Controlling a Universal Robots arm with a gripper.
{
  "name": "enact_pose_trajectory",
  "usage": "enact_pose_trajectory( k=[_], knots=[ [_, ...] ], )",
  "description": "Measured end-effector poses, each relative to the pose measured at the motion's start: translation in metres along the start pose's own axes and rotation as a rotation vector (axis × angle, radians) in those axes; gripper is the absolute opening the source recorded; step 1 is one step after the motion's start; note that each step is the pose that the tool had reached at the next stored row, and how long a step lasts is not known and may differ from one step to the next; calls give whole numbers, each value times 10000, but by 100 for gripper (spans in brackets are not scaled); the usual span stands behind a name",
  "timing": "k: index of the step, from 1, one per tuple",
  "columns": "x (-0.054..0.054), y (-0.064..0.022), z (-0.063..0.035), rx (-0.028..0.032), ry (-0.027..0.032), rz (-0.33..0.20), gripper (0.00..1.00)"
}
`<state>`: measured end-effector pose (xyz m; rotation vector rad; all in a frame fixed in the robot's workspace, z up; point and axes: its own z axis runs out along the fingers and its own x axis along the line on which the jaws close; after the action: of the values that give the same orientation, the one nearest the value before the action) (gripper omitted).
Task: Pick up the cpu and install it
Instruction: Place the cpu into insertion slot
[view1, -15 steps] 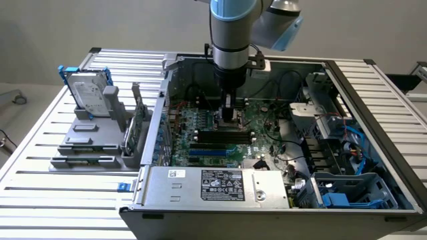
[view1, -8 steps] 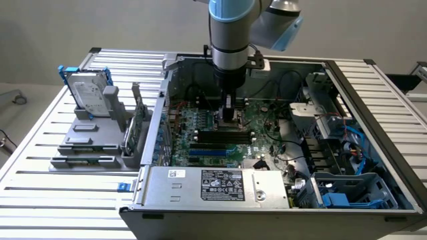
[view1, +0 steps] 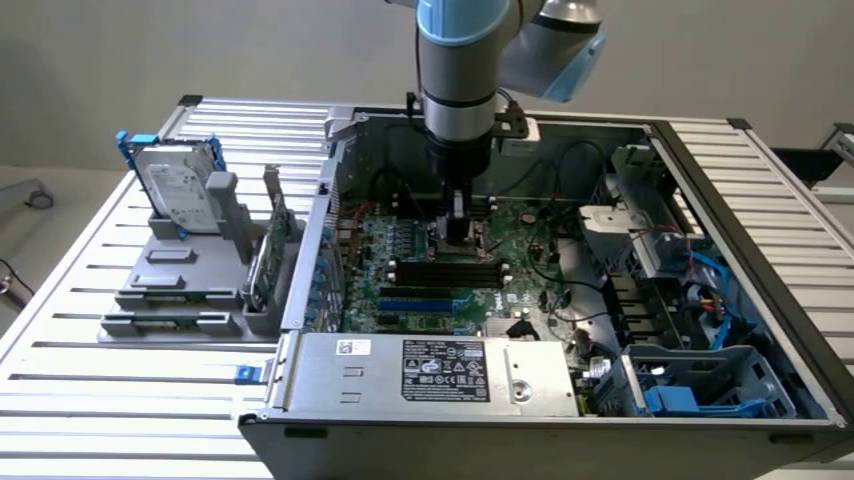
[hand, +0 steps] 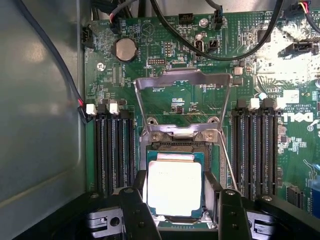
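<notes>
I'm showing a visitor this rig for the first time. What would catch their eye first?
The robot arm reaches down into the open computer case on the slatted table. In the wrist view, the bright silvery cpu stands out, held by the tool at the motherboard socket, whose metal retention frame stands open. At the exterior view's left, a hard drive in a blue bracket stands upright.

I note even, diffuse light in the exterior view. In the wrist view the cpu (hand: 175, 187) glares white.
</notes>
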<state>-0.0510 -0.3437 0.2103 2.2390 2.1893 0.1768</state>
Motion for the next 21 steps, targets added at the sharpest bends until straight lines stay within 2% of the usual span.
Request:
enact_pose_trajectory(
  k=[4,12,21],
  knots=[
    [-14,0,6,2,4,-164,54],
    [-60,0,23,-4,-30,-405,54],
    [-70,-3,60,-53,-103,-622,54]
  ],
)
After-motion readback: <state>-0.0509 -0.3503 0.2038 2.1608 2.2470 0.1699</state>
